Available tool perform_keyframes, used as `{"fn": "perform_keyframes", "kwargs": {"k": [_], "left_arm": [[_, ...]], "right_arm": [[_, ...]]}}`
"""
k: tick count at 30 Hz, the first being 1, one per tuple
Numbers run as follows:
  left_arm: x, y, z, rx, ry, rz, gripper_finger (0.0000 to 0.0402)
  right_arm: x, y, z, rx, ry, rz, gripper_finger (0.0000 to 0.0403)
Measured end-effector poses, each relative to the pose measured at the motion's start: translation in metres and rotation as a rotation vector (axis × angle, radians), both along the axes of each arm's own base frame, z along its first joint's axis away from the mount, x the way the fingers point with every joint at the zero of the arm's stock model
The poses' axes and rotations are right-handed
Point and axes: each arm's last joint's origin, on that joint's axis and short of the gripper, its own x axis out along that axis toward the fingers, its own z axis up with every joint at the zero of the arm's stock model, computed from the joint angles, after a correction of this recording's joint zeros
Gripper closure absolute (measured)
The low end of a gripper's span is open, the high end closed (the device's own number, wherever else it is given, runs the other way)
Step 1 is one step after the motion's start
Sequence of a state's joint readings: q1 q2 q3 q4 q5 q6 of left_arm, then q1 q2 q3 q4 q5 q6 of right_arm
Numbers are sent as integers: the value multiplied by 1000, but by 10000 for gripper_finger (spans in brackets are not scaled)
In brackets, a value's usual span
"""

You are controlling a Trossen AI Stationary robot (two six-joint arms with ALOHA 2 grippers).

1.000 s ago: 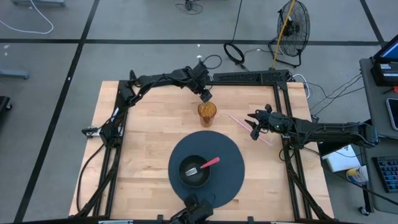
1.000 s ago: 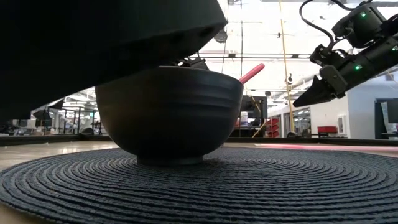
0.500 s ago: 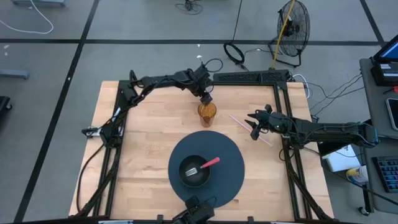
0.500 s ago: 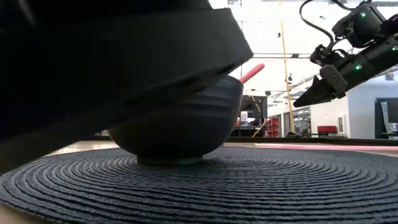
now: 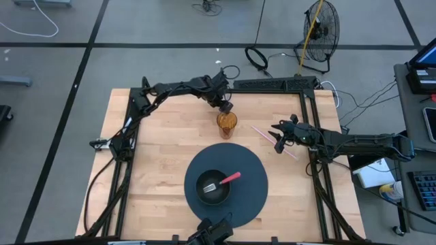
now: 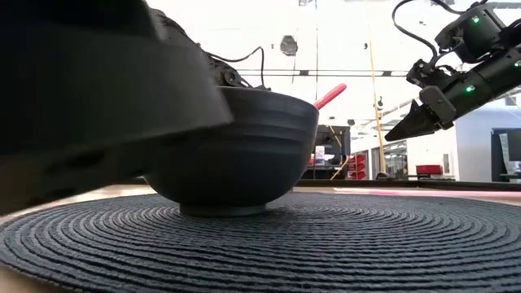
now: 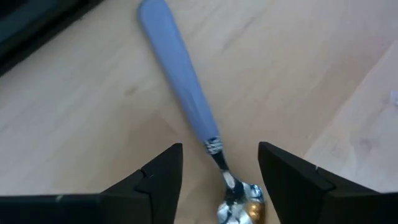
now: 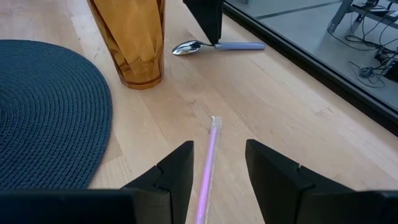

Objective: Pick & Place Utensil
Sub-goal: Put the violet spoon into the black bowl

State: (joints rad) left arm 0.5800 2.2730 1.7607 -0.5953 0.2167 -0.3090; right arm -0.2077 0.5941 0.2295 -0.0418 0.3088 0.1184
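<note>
Only the wrist views showed the spoon (image 7: 193, 118): blue handle, shiny metal bowl, flat on the wooden table (image 5: 157, 156) beside the ribbed amber glass (image 8: 129, 38), with the left gripper (image 7: 219, 169) open above it. The right gripper (image 8: 214, 163), also open, hovered over a pink wrapped straw (image 8: 207, 162). The high view showed a red-handled fork (image 5: 223, 181) in the dark bowl (image 5: 214, 187) on the woven round mat (image 5: 252, 180).

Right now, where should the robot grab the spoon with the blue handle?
Probably on the thin metal neck, just past the blue handle. The spoon lies flat on the table, so coming straight down from above looks best. The left gripper hangs over it, open, one finger on each side of the neck, so its jaws cross the spoon's narrow width and can close there.
</note>
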Motion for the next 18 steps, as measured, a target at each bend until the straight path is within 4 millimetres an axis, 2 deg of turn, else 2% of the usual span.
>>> {"fn": "perform_keyframes", "kwargs": {"k": [7,18], "left_arm": [[0,0,0,-8,-2,4,240],[-6,-4,-3,-34,63,-54,243]], "right_arm": [[0,0,0,-1,1,1,259],[-2,0,-3,3,41,3,259]]}}
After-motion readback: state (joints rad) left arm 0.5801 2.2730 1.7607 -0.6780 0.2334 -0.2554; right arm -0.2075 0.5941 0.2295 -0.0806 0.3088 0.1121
